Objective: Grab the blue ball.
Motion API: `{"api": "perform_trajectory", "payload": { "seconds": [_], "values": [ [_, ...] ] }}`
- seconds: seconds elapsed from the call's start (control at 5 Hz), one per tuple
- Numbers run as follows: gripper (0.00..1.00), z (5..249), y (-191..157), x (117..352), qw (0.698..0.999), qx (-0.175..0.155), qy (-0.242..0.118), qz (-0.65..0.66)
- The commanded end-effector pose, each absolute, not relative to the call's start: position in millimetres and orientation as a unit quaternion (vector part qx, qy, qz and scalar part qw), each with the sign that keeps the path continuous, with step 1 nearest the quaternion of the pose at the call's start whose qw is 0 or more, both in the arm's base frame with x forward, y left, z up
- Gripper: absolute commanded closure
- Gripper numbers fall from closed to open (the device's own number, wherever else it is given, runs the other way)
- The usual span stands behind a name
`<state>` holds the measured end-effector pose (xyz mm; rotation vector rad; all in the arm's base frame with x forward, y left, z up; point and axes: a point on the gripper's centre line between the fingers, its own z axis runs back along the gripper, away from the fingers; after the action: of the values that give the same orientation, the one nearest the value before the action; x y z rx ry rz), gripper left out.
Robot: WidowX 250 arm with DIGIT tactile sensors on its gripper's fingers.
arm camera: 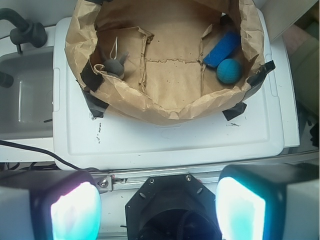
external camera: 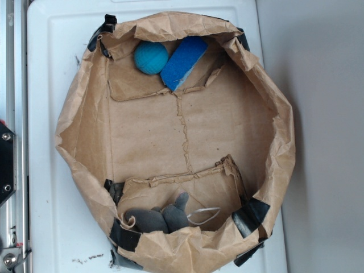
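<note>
The blue ball [external camera: 151,57] is a small teal-blue round ball lying in the paper bag [external camera: 85,114] at its far end, touching a flat blue sponge block [external camera: 183,62]. The wrist view shows the ball [arm camera: 229,70] at the bag's right end, beside the sponge [arm camera: 223,49]. My gripper [arm camera: 157,210] is open, its two glowing pads [arm camera: 76,212] wide apart with nothing between them. It hangs well back from the bag, above the robot's black base [arm camera: 167,205]. The exterior view does not show the gripper.
The brown paper bag [arm camera: 150,102] lies open on a white lid [arm camera: 175,137]. A grey plush toy [external camera: 162,218] sits in its near pocket. A grey tub [arm camera: 25,95] stands to the left in the wrist view. A metal rail [external camera: 11,85] runs along the left edge.
</note>
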<state>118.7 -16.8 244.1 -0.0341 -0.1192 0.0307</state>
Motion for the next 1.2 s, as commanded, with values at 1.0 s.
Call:
{"api": "perform_trajectory", "payload": {
  "seconds": [1.0],
  "values": [
    [0.0,189.8,26.7,262.6,0.988,-0.011,-0.026,-0.154]
  ]
}}
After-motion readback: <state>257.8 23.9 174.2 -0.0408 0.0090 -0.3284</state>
